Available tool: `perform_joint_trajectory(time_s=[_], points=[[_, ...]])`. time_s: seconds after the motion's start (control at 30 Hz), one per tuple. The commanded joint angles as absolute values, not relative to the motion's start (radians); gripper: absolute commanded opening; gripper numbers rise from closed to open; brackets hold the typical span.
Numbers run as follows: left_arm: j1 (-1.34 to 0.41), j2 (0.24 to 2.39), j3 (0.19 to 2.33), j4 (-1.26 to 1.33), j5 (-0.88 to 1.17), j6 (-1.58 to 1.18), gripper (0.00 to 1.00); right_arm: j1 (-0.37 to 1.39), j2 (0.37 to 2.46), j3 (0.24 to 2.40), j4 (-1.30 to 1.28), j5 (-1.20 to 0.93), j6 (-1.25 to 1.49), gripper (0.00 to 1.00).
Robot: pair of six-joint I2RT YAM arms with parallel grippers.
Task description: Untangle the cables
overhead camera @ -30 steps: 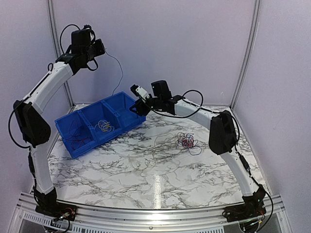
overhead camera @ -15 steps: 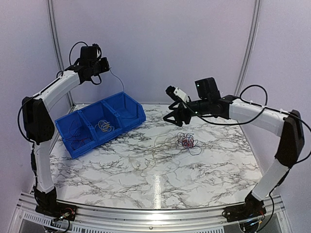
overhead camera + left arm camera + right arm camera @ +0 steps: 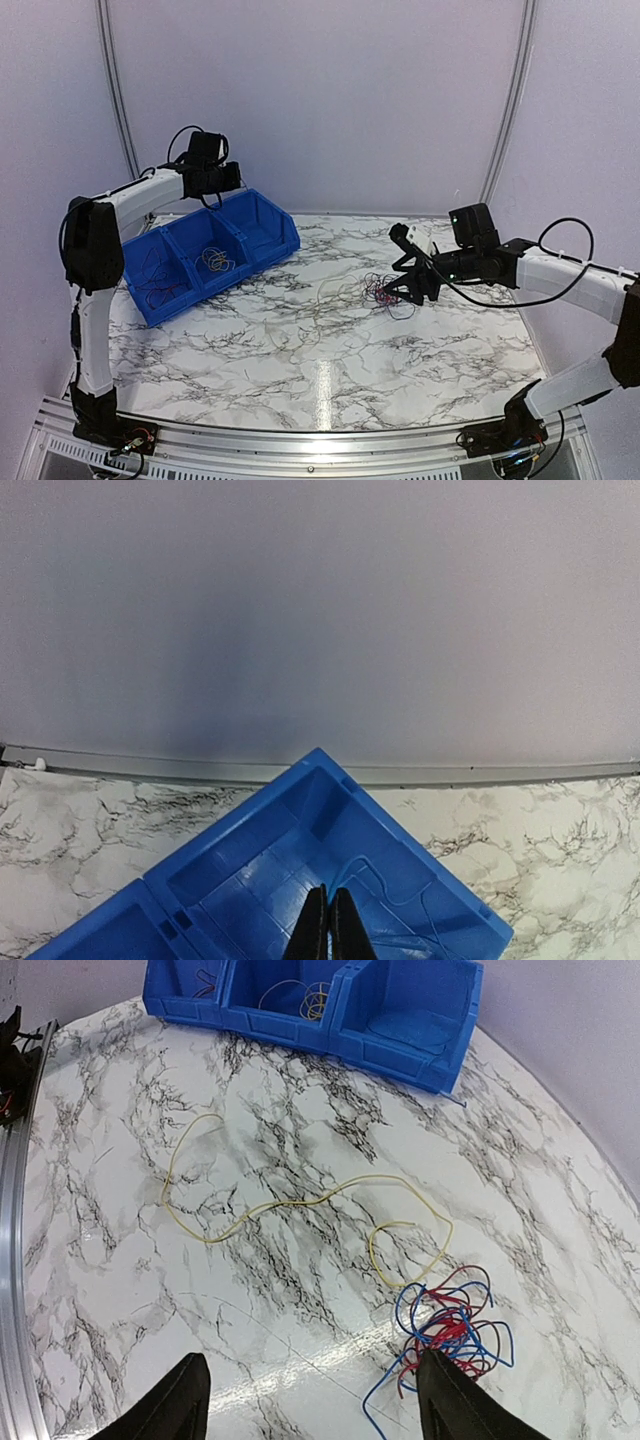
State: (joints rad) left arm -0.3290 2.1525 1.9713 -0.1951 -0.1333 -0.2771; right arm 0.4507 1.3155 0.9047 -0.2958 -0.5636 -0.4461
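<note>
Right wrist view: jaws of the right gripper [image 3: 315, 1405] are spread wide. The cables [image 3: 450, 1325] lie just ahead, nearer one finger than the other. Centring is advised before one outlying strand is pinched. Jaws of the left gripper [image 3: 328, 930] are closed.

Nothing here that I can read — no letters, numbers or labels on the blue bin [image 3: 400, 1030] far ahead of my right claw [image 3: 312, 1385], nor on the marble table [image 3: 100, 1210] beneath it.
</note>
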Motion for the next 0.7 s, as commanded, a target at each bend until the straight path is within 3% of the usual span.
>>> perform_joint_trajectory(time_s=[0.0, 0.1, 0.27, 0.37, 0.5, 0.67], points=[[-0.360, 2.206, 1.976, -0.225, -0.102, -0.261, 0.00, 0.421, 1.303, 0.908, -0.262, -0.565, -0.445, 0.71], [-0.364, 2.212, 1.956, -0.230, -0.108, -0.279, 0.01, 0.408, 1.304, 0.902, -0.258, -0.576, -0.445, 0.70], [-0.365, 2.212, 1.939, -0.231, -0.129, -0.283, 0.28, 0.407, 1.305, 0.904, -0.259, -0.575, -0.462, 0.70], [-0.364, 2.193, 1.952, -0.246, -0.142, -0.287, 0.37, 0.406, 1.313, 0.905, -0.265, -0.580, -0.470, 0.70], [-0.364, 2.137, 1.961, -0.286, -0.109, -0.331, 0.43, 0.406, 1.320, 0.916, -0.285, -0.596, -0.480, 0.70], [-0.364, 2.124, 1.952, -0.367, 0.080, -0.482, 0.49, 0.407, 1.301, 0.916, -0.287, -0.598, -0.480, 0.70]])
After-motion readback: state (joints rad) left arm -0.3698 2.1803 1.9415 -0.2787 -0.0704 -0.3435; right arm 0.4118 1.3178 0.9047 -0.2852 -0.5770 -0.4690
